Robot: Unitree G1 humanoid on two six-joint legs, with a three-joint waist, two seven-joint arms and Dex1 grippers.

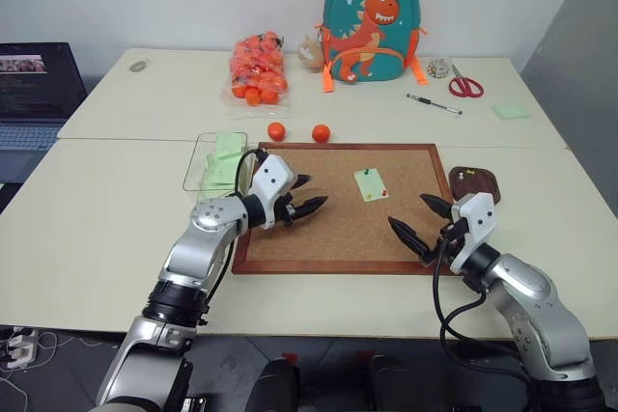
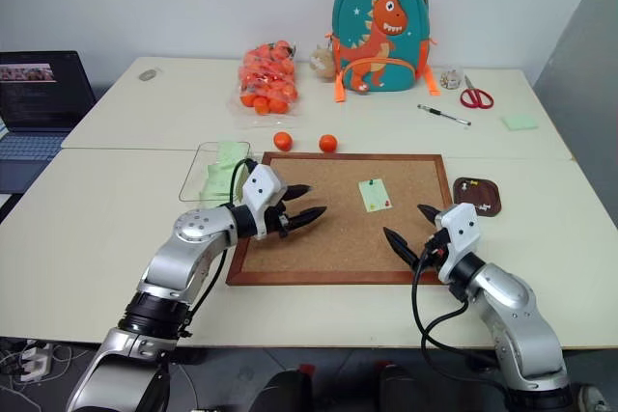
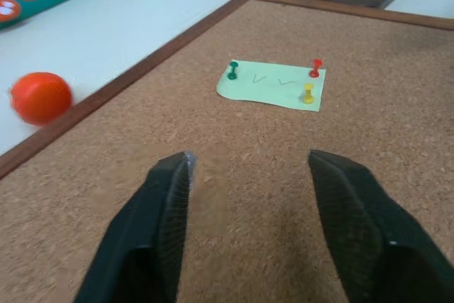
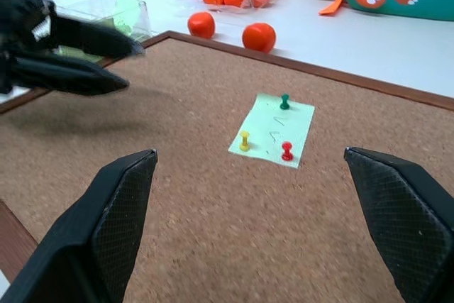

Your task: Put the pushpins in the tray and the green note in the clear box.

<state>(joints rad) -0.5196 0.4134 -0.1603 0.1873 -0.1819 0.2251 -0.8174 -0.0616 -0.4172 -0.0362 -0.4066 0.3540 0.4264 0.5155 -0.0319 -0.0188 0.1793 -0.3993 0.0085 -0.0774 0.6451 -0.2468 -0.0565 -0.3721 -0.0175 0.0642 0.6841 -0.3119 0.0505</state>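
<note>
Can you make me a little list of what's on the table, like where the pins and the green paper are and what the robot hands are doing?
green note: flat on the cork board, pinned
pins in note: green pin, yellow pin, red pin
tray: right of the board, a few pins already inside
clear box: left of the board, green paper inside
left gripper: open, over the board, holding nothing
right gripper: open wide, over the board, holding nothing
</note>
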